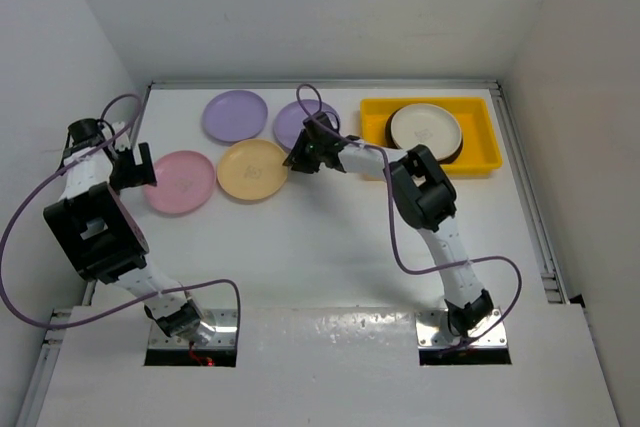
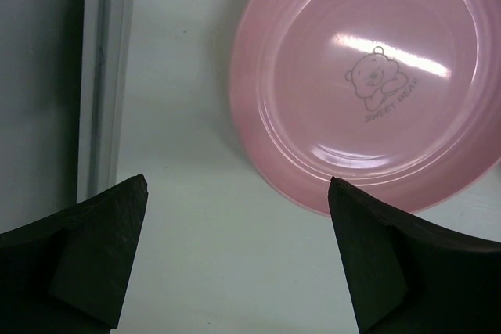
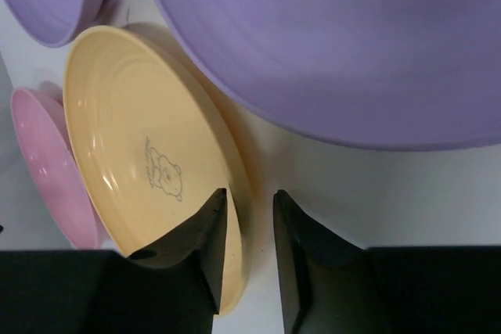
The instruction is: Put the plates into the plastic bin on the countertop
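Observation:
The yellow plastic bin (image 1: 478,139) sits at the back right of the white countertop (image 1: 300,257). It holds a cream plate (image 1: 424,127) on top of a dark-rimmed one. Two lilac plates (image 1: 235,115) (image 1: 296,125), a pale yellow-orange plate (image 1: 250,169) and a pink plate (image 1: 182,183) lie on the countertop. My right gripper (image 3: 250,192) is open a little and straddles the yellow-orange plate's (image 3: 141,138) right rim, one finger over the plate and one outside it. My left gripper (image 2: 236,179) is wide open and empty over bare countertop beside the pink plate (image 2: 368,84).
Metal edging (image 2: 98,76) runs along the countertop's left side near my left gripper. White walls enclose the back and both sides. The nearer lilac plate (image 3: 329,37) lies close behind my right gripper.

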You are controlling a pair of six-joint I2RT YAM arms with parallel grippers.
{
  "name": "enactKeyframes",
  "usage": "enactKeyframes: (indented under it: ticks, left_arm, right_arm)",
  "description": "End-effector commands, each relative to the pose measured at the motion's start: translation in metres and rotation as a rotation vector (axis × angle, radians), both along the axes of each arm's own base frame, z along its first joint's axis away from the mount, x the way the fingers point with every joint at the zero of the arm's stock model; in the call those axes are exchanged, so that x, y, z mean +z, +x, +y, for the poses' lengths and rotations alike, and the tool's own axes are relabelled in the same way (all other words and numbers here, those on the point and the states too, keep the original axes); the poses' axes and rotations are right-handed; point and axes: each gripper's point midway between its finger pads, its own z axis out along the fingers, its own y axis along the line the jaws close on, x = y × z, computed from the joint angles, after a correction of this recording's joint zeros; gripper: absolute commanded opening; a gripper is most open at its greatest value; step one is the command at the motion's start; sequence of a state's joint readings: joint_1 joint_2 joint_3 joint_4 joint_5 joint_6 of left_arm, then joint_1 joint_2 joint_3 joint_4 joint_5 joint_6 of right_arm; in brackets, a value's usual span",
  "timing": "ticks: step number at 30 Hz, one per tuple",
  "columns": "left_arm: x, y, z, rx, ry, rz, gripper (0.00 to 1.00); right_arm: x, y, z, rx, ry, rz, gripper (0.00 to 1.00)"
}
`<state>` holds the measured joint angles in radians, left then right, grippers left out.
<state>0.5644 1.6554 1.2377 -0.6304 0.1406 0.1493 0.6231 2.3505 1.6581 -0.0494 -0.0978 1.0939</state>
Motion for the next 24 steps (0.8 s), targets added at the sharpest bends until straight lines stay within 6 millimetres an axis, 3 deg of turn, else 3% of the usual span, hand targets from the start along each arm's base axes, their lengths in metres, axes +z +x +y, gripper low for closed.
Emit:
enactKeyframes:
  ticks: [1, 5, 9, 12, 13, 14, 15, 16, 17, 18, 19, 21, 22, 23, 24]
  left_arm:
    - [-0.001, 0.003, -0.002, -0.011, -0.026, -0.026, 0.97]
    - [0.0, 0.003, 0.003, -0.01, -0.016, -0.033, 0.97]
    - [0.0, 0.001, 0.006, 0.001, -0.016, -0.033, 0.97]
    - [-0.003, 0.004, 0.002, -0.024, -0.04, -0.04, 0.95]
    - [0.001, 0.006, 0.003, -0.024, -0.034, -0.049, 0.95]
    - [-0.003, 0.006, 0.003, -0.024, -0.039, -0.042, 0.94]
    - [-0.002, 0.007, 0.002, -0.028, -0.046, -0.046, 0.94]
    - [-0.002, 0.009, 0.004, -0.029, -0.044, -0.048, 0.94]
    - [-0.002, 0.01, 0.003, -0.021, -0.049, -0.05, 0.94]
    - [0.001, 0.012, 0.005, -0.021, -0.044, -0.057, 0.94]
    - [-0.002, 0.012, 0.005, -0.021, -0.049, -0.05, 0.94]
    - [-0.002, 0.011, 0.006, -0.015, -0.041, -0.044, 0.94]
    - [-0.002, 0.013, 0.008, -0.015, -0.041, -0.046, 0.94]
    - [-0.006, 0.012, 0.009, -0.011, -0.039, -0.034, 0.94]
    - [-0.006, 0.012, 0.009, -0.01, -0.039, -0.034, 0.94]
  right_arm:
    - [0.005, 0.007, 0.019, -0.025, 0.036, -0.03, 0.28]
    - [-0.001, -0.002, 0.021, -0.009, 0.007, -0.003, 0.01]
    - [0.028, -0.009, 0.01, 0.038, -0.016, -0.067, 0.0]
    - [0.092, -0.011, -0.014, 0.055, -0.066, -0.194, 0.0]
    - [0.101, -0.01, -0.022, 0.05, -0.076, -0.213, 0.0]
    - [0.098, -0.012, -0.042, 0.05, -0.111, -0.21, 0.0]
    - [0.143, -0.012, -0.053, 0.035, -0.079, -0.281, 0.0]
    - [0.154, 0.005, -0.084, -0.009, -0.098, -0.308, 0.0]
    - [0.179, 0.001, -0.103, -0.017, -0.094, -0.354, 0.0]
    - [0.182, 0.003, -0.119, -0.033, -0.105, -0.345, 0.0]
    - [0.185, 0.025, -0.174, -0.123, -0.133, -0.338, 0.0]
    - [0.185, 0.024, -0.227, -0.175, -0.239, -0.303, 0.0]
    - [0.179, 0.033, -0.302, -0.291, -0.375, -0.273, 0.0]
    - [0.175, 0.034, -0.324, -0.33, -0.424, -0.26, 0.0]
    - [0.171, 0.035, -0.364, -0.413, -0.494, -0.235, 0.0]
